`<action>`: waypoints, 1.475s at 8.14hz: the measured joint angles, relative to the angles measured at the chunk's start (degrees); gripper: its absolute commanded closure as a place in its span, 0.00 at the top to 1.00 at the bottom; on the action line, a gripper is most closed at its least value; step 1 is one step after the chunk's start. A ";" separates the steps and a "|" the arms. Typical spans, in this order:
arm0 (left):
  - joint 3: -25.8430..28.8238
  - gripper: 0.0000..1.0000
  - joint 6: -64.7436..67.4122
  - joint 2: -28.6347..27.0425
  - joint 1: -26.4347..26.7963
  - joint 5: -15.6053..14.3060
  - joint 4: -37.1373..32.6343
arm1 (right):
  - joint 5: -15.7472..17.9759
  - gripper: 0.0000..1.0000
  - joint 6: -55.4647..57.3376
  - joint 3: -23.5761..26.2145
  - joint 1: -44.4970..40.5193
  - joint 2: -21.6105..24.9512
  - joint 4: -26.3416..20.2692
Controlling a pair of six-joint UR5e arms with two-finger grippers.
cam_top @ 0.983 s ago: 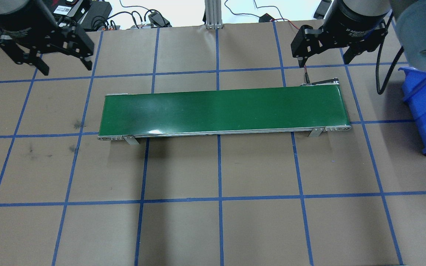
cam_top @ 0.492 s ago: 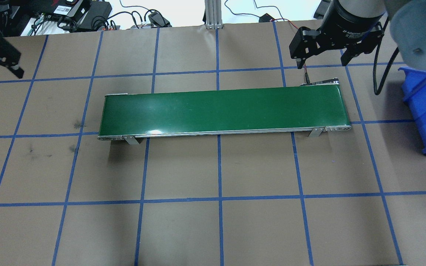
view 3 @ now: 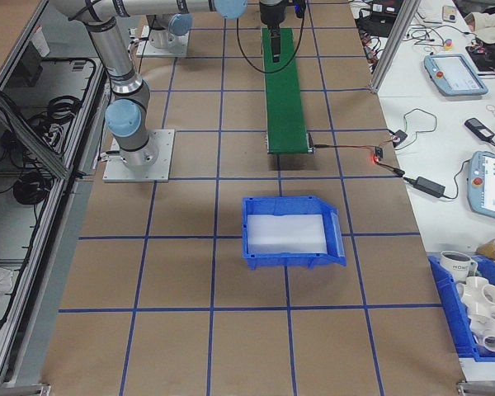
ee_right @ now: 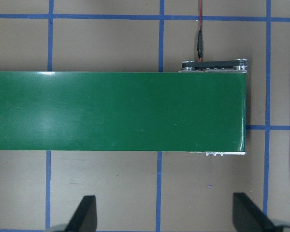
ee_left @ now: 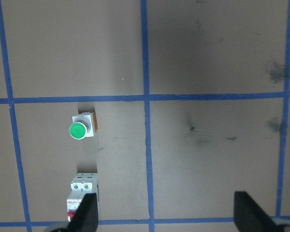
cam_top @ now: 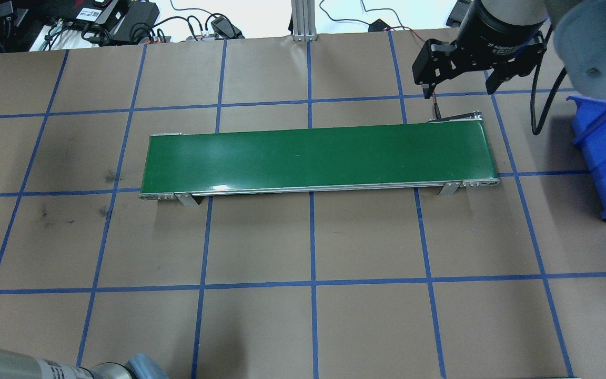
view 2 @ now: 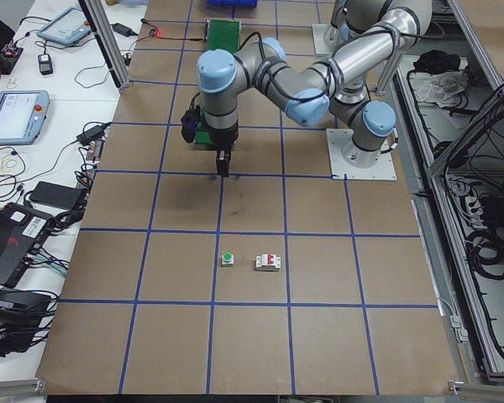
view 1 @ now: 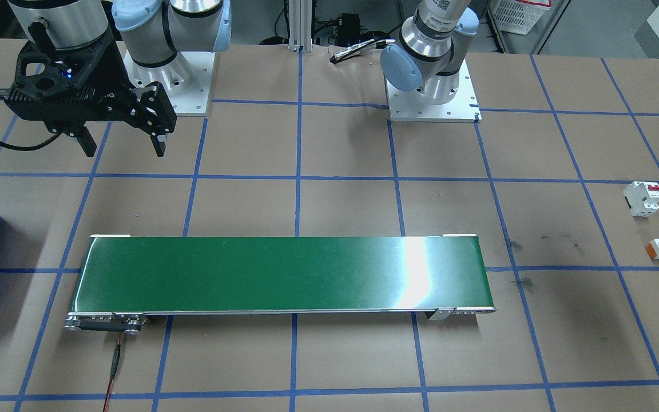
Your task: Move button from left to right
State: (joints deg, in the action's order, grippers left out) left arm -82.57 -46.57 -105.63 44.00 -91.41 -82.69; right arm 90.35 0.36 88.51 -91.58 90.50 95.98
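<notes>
The button [ee_left: 80,129] stands upright on the brown paper tabletop [ee_left: 208,58], out at our left end, well apart from the green belt [view 1: 284,274]. In the left wrist view its round green cap faces up toward the camera and its orange lower end shows only as a sliver at the edge, so we read its long axis as pointing up at the camera. It sits ahead of our left pincer [ee_left: 164,212] and off toward one finger, not centred between the two, so we judge a sideways shift and a descent come first. The left pincer is spread wide and empty. The left arm is plainly the nearer one. Just beside the button stands a white boxy breaker [ee_left: 82,198] with red switches, close enough to get knocked. The button looks like smooth hard plastic, small and round-capped. Our right pincer [view 1: 118,143] hangs spread and empty over the belt's far end, near the blue bin [cam_top: 605,152].
</notes>
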 measured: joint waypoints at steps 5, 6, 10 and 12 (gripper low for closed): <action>-0.31 1.00 -3.13 -15.95 -3.44 -0.08 12.64 | -0.48 1.00 0.06 0.00 -0.04 -0.17 0.41; -0.35 1.00 -3.39 -17.28 -3.46 -0.09 14.48 | -0.53 1.00 0.07 0.00 -0.06 -0.17 0.47; -0.39 1.00 -6.94 -20.54 -3.49 -1.05 20.11 | -0.23 1.00 0.01 0.00 -0.06 -0.20 0.72; -0.40 0.85 -7.22 -21.50 -3.55 -1.57 21.80 | -0.45 1.00 -0.12 0.00 -0.01 -0.24 0.56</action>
State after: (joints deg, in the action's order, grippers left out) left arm -82.96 -53.79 -127.13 40.45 -92.98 -60.89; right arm 89.90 0.24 88.51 -91.59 90.26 96.54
